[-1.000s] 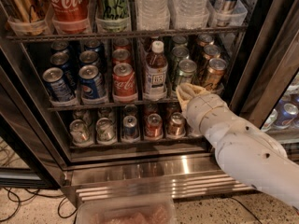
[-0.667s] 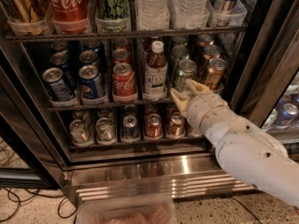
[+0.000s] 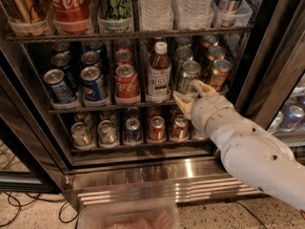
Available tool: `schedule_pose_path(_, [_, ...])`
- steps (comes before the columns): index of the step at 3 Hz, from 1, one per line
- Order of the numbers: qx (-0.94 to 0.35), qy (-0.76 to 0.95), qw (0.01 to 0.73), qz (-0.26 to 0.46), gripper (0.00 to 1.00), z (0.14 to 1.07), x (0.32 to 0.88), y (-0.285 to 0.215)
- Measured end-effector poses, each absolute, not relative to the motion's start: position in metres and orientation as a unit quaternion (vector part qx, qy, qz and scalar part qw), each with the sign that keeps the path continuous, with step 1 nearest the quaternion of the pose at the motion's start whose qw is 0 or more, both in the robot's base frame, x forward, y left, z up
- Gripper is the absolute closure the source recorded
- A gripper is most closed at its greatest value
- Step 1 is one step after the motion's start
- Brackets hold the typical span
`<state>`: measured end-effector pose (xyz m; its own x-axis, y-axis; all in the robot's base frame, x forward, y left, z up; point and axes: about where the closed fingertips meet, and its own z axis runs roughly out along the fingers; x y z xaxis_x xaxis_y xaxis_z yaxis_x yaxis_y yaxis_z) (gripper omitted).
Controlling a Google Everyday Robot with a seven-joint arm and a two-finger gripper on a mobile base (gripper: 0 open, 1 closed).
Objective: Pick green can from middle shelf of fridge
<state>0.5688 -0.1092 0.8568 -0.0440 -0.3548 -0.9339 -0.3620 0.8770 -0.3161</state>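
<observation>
The green can (image 3: 188, 76) stands at the front of its lane on the middle shelf (image 3: 95, 109) of the fridge (image 3: 167, 175), just right of a tea bottle (image 3: 158, 73). More green cans line up behind it. My gripper (image 3: 190, 94) is at the shelf's front edge, right in front of the green can's lower part. Its fingers are spread open, one low on the left (image 3: 180, 103) and one higher on the right (image 3: 202, 87). They hold nothing. My white arm reaches in from the lower right.
Bronze cans (image 3: 219, 73) stand right of the green lane, a red cola can (image 3: 126, 82) and blue cans (image 3: 93, 84) to the left. Tall cans and water bottles fill the rack above, small cans the rack below. A clear bin (image 3: 128, 216) sits on the floor.
My gripper has barely moved in front of the green can, and its fingers look spread wider. The cans have not moved.
</observation>
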Motion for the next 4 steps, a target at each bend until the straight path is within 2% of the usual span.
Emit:
schedule_pose_path(1, [-0.246, 0.724, 0.645, 0.004, 0.33, 0.856, 0.573, -0.11])
schedule_pose_path(3, [-0.243, 0.719, 0.652, -0.011, 0.3, 0.862, 0.587, -0.12])
schedule_pose_path(4, [-0.251, 0.716, 0.651, -0.022, 0.28, 0.858, 0.637, -0.121])
